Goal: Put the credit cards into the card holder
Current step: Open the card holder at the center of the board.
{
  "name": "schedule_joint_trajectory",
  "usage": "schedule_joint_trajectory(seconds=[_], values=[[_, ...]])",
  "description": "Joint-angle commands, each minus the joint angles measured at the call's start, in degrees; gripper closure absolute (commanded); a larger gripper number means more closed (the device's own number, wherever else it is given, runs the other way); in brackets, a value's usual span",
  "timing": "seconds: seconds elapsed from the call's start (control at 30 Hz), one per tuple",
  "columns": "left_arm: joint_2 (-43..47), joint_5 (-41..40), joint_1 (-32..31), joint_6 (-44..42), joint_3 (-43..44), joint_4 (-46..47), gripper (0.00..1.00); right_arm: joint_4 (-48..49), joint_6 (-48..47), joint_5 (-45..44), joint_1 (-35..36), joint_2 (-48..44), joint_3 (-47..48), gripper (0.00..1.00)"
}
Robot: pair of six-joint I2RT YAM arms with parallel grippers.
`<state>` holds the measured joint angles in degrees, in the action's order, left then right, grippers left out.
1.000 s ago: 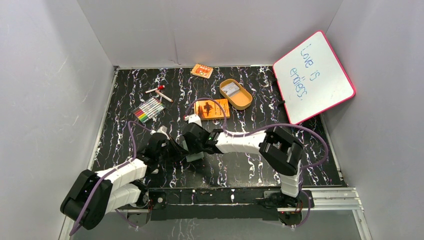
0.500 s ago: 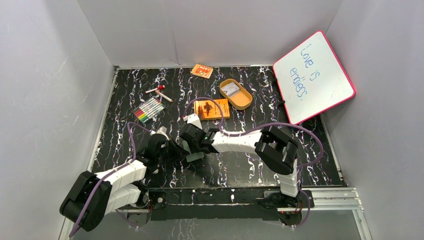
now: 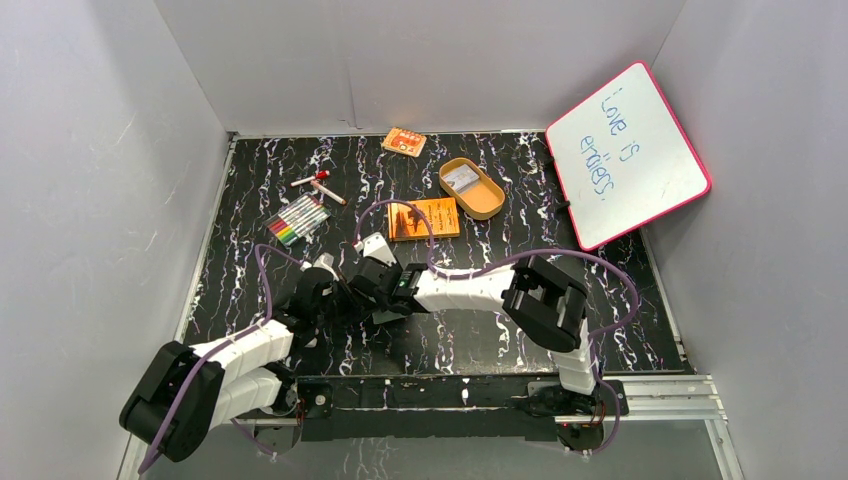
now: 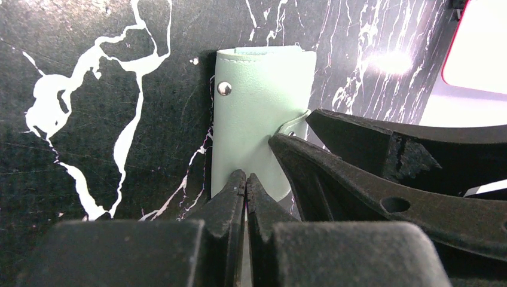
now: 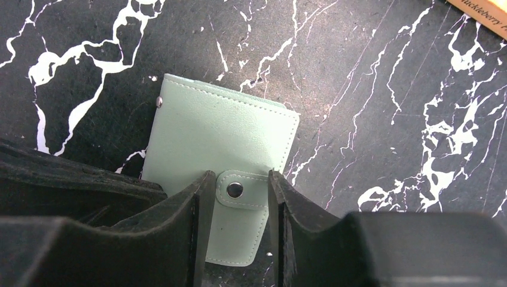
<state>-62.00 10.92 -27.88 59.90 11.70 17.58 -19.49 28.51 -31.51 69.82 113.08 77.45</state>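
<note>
From above, the left arm [image 3: 240, 345] and right arm [image 3: 460, 290] were seen meeting low over the near left of the black marbled table [image 3: 480, 340]. At the left wrist, the folded card holder [image 4: 257, 95] was shown lying on the table, its near edge pinched by the left gripper [image 4: 245, 178]. At the right wrist, the right gripper [image 5: 239, 179] was pictured spread apart, a finger set on either side of the snap tab [image 5: 238, 230].

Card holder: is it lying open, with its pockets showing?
No, the card holder lies folded shut; only its green outer cover shows.
</note>
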Motion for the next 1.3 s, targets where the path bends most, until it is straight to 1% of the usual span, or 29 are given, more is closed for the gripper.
schedule_joint_trajectory(seconds=[0.0,0.33,0.43,0.47,1.0,1.13,1.27], values=[[-0.4,-1.0,-0.1,-0.3,-0.9,-1.7,1.00,-2.7,-1.0,-2.7,0.4,0.9,1.5,0.58],[-1.8,-1.3,-0.1,-0.4,-0.7,-1.6,1.00,-2.9,-1.0,-3.0,0.5,-0.1,0.5,0.85],[-2.3,-1.4,-0.1,-0.4,-0.6,-1.5,1.00,-3.0,-0.8,-2.8,0.5,-0.7,0.3,0.98],[-2.5,-1.4,-0.1,-0.5,-0.6,-1.5,1.00,-3.1,-0.6,-2.8,0.5,-0.9,0.1,1.00],[-5.8,-3.8,-0.1,-1.6,0.4,-3.7,1.00,-3.8,3.9,-3.9,0.3,-6.1,-3.4,1.00],[-6.1,-3.3,-0.1,-2.0,0.7,-3.7,1.00,-4.2,6.5,-3.6,-0.7,-9.3,-6.0,1.00],[-5.6,-2.5,-0.1,-3.9,2.1,-4.5,1.00,-3.1,9.1,-1.0,-3.3,-14.6,-11.0,1.00]])
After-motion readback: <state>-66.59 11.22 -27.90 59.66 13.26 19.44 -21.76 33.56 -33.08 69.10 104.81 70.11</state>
